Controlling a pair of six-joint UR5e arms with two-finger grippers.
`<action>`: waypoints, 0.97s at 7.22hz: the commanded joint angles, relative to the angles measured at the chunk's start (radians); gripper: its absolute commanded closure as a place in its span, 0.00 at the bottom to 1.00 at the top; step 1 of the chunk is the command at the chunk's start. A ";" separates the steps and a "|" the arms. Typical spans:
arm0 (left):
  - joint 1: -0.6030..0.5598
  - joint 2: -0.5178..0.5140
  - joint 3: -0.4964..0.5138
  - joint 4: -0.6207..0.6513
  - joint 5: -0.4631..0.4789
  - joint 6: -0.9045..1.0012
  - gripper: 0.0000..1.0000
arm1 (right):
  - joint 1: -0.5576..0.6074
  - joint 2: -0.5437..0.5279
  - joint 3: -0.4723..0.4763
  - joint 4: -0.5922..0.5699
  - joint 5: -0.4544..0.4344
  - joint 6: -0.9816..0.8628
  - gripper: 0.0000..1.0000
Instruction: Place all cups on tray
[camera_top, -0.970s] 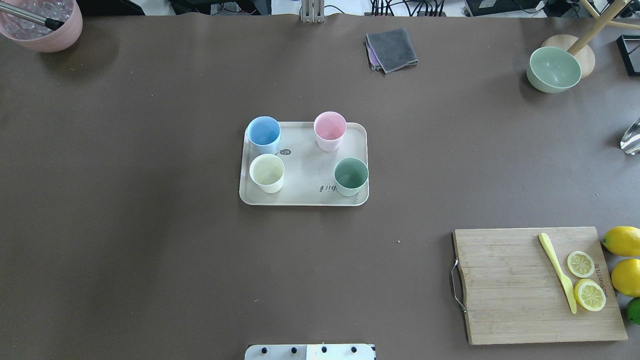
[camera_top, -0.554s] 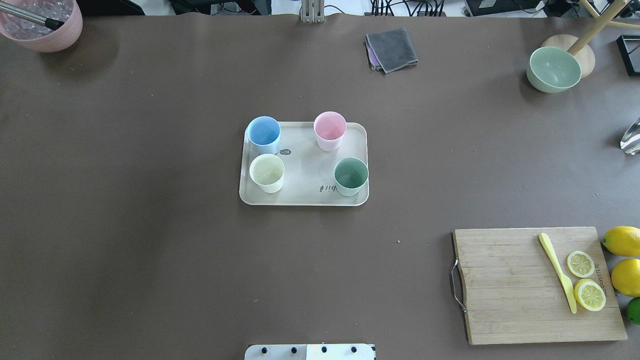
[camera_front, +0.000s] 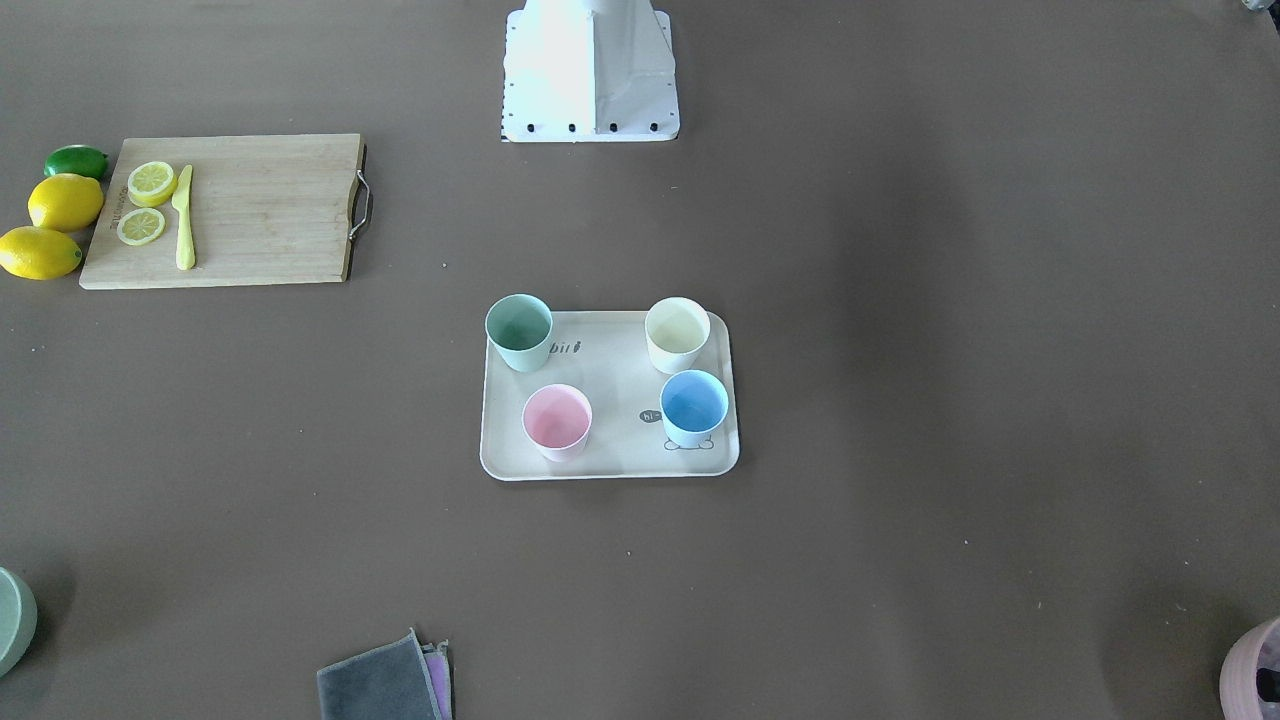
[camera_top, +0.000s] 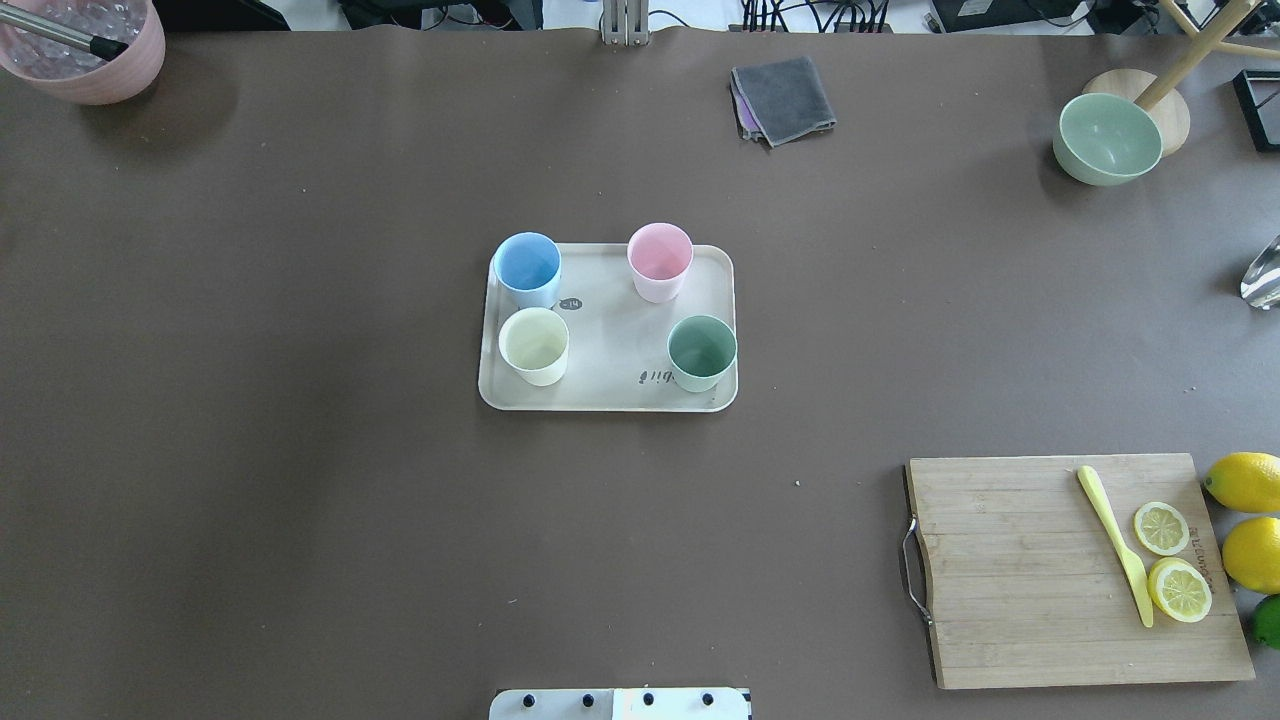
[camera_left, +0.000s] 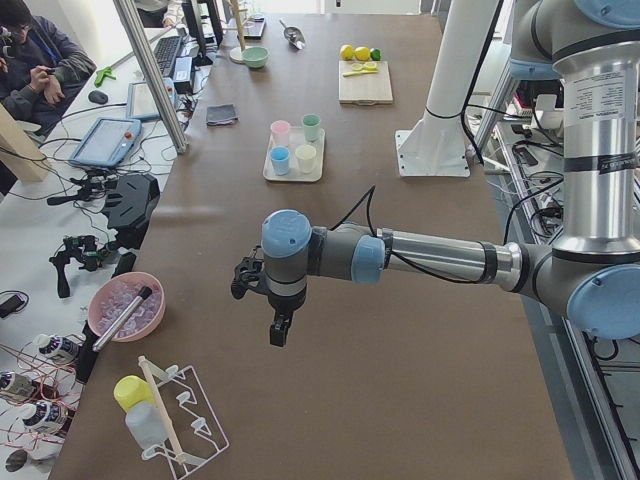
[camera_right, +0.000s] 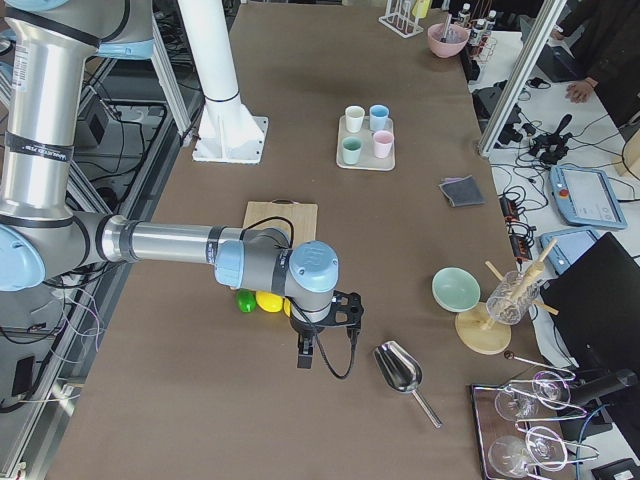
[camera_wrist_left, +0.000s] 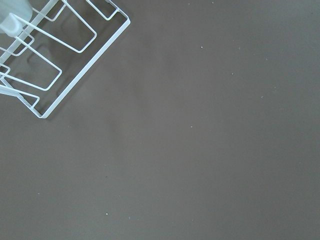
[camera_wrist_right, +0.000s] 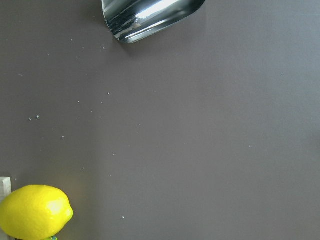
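The beige tray (camera_top: 610, 350) lies at the table's middle, also in the front view (camera_front: 620, 400). Four cups stand upright on it: blue (camera_top: 527, 265), pink (camera_top: 659, 255), cream (camera_top: 533, 343) and green (camera_top: 701, 350). My left gripper (camera_left: 280, 335) shows only in the left side view, hovering over bare table far from the tray; I cannot tell whether it is open or shut. My right gripper (camera_right: 306, 358) shows only in the right side view, above the table near the lemons; its state cannot be told either. Neither wrist view shows fingers.
A wooden cutting board (camera_top: 1060, 570) with lemon slices and a yellow knife lies front right, whole lemons (camera_top: 1245, 480) beside it. A grey cloth (camera_top: 783, 98), green bowl (camera_top: 1108, 137) and pink bowl (camera_top: 85, 45) sit at the far edge. A wire rack (camera_wrist_left: 50, 55) and a metal scoop (camera_wrist_right: 150, 15) show below the wrists.
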 joint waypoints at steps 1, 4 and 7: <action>-0.001 0.018 -0.007 -0.003 -0.001 0.003 0.01 | 0.000 0.000 0.002 0.000 0.001 0.000 0.00; -0.001 0.019 -0.010 -0.001 -0.001 0.002 0.01 | 0.000 0.000 0.000 0.000 0.015 0.000 0.00; -0.001 0.019 -0.008 -0.001 -0.001 0.002 0.01 | 0.000 0.000 0.002 0.000 0.015 0.000 0.00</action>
